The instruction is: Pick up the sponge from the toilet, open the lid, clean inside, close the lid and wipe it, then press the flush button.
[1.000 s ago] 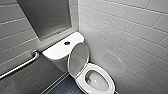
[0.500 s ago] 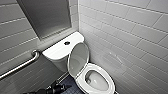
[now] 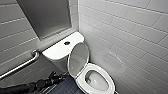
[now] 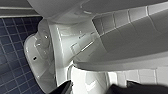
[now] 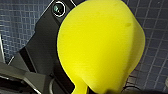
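Pale grey rectangular wall tiles (image 3: 130,37) cover the corner across the upper and right parts of the head view, with a flat grey recessed panel (image 3: 45,17) at the upper left. A floor of small dark blue square tiles (image 3: 66,87) shows at the lower centre. The white glossy ceramic toilet (image 3: 57,50) stands in the corner at the middle of the frame, its rectangular tank toward the left and its oval bowl toward the lower right. The white oval plastic lid (image 3: 78,58) stands raised, leaning back toward the tank, and the white oval seat ring (image 3: 98,67) lies down on the bowl. A silver metal grab bar (image 3: 20,65) runs along the wall at the left edge.

The black left arm (image 3: 25,87) comes in from the lower left corner, and the left gripper (image 3: 53,74) hangs low beside the toilet, just left of the lid's lower edge. In the left wrist view its jaws stand apart with nothing between them, facing the toilet's base and the tank's underside.

The small bright yellow soft sponge (image 5: 100,47) is with the right gripper (image 5: 110,91), whose jaws hold it squeezed and bulging above the blue floor.

The small round dark flush button (image 3: 67,43) sits in the middle of the tank top, left of the raised lid.
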You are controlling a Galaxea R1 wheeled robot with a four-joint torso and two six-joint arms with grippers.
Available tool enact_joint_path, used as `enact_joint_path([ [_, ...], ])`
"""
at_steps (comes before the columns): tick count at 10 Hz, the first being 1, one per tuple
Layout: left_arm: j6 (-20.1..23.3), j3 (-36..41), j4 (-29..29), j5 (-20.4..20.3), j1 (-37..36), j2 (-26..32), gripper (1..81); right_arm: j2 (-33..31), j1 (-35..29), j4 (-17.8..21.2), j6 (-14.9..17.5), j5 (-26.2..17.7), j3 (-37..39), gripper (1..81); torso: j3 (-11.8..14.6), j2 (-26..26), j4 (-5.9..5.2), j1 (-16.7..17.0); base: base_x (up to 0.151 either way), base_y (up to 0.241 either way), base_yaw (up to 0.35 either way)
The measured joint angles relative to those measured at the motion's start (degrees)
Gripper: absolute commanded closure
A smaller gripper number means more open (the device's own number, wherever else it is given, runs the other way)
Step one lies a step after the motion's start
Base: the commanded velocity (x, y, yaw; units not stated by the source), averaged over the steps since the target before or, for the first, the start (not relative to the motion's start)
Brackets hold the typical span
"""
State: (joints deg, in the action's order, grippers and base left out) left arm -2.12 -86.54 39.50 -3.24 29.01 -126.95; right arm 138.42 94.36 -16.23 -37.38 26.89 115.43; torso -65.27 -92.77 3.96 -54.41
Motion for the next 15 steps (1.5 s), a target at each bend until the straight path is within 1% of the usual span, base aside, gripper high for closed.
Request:
enact_joint_path([
  [3, -2.4, -2.5, 0.4, 0.3, -3.0, -0.4, 1.0, 0.0, 0.4, -0.1, 0.0, 0.1, 0.0, 81.1, 0.0, 0.0, 0.00, 0.0, 0.000, 0.000, 0.000],
  [5, -2.7, -3.6, 0.4, 0.2, -4.9, -2.0, 1.0, 0.1, 0.5, -0.2, 0.0, 0.1, 0.0, 81.1, 0.0, 0.0, 0.00, 0.0, 0.000, 0.000, 0.000],
  [8, -2.9, -4.8, 0.4, 1.5, -5.0, -4.6, 1.0, 1.1, 0.4, -0.5, 0.0, 0.1, 0.6, 81.1, 0.0, 0.0, 0.00, 0.0, 0.000, 0.000, 0.000],
  [10, -2.6, -4.7, 0.0, 3.5, -3.2, -8.4, 1.0, 1.3, 0.4, -1.8, 0.0, 0.0, 1.7, 81.1, 0.0, 0.0, 0.00, 0.0, 0.000, 0.000, 0.000],
  [12, -2.4, -2.5, -4.1, 6.9, 1.8, -11.2, 1.0, 2.4, 0.4, -3.3, 0.0, -0.4, 4.0, 81.1, 0.0, 0.0, 0.00, 0.0, 0.000, 0.000, 0.000],
  [13, -2.4, -1.7, -6.3, 7.9, 3.0, -12.4, 1.0, 3.6, 0.2, -3.7, 0.0, -0.7, 6.1, 81.1, 0.0, 0.0, 0.00, 0.0, 0.000, 0.000, 0.000],
  [15, -2.3, -0.9, -9.1, 8.2, 4.1, -13.3, 1.0, 7.2, 0.1, -4.2, 0.0, -1.1, 12.7, 81.1, 0.0, 0.0, 0.00, 0.0, 0.000, 0.000, 0.000],
])
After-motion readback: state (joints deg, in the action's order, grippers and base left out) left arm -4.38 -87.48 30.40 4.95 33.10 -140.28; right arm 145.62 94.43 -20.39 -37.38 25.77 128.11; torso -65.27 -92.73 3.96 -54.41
